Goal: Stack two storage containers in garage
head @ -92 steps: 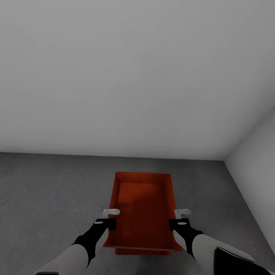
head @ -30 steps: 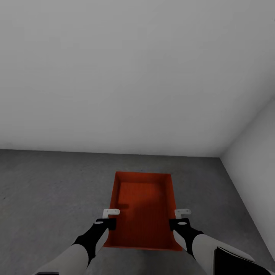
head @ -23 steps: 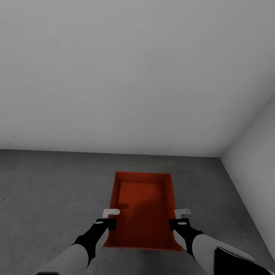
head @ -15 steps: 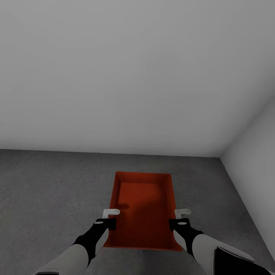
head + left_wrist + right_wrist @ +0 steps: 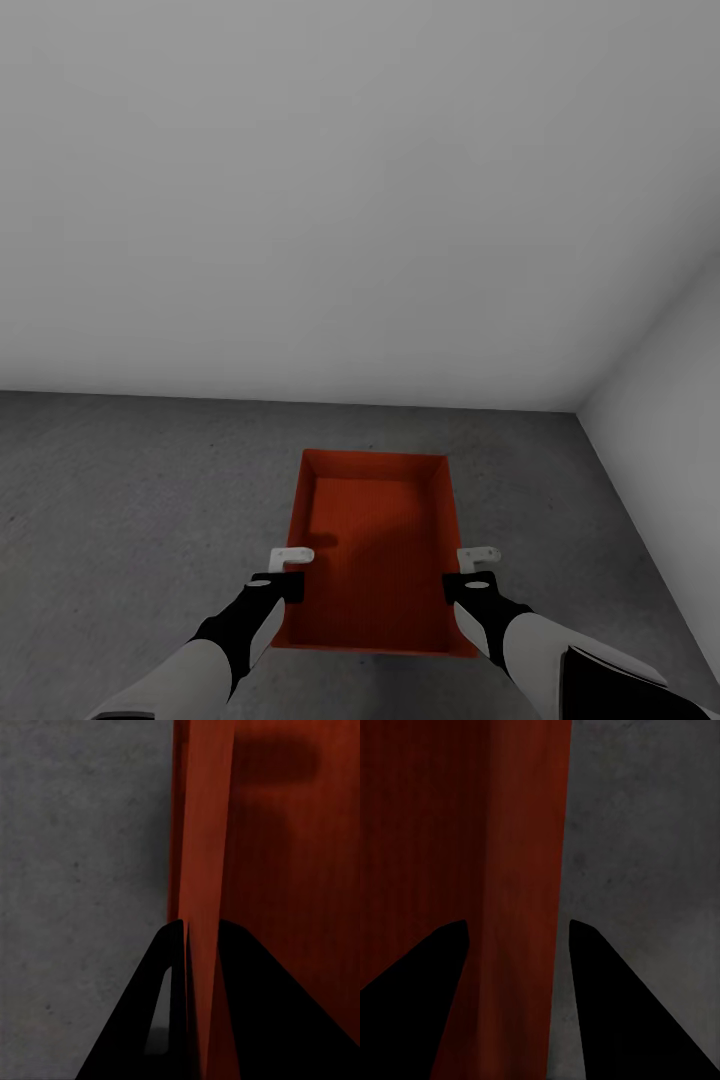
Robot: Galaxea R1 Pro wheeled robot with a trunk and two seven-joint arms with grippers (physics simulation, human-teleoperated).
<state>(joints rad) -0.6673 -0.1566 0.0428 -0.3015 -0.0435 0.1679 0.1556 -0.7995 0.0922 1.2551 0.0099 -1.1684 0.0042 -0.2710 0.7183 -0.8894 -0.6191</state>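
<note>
Left gripper (image 5: 291,556): your fingers (image 5: 171,967) are pinched on the left long wall of the container (image 5: 375,550).
Container: orange-red bin, open top up, held up above the dark concrete floor (image 5: 120,500) between your two arms (whether a second bin lies under it, you cannot tell).
Right gripper (image 5: 479,554): your fingers (image 5: 442,967) are spread, straddling the right long wall without closing on it.
Wall (image 5: 350,200): plain grey-white, just beyond the container's far end.
</note>
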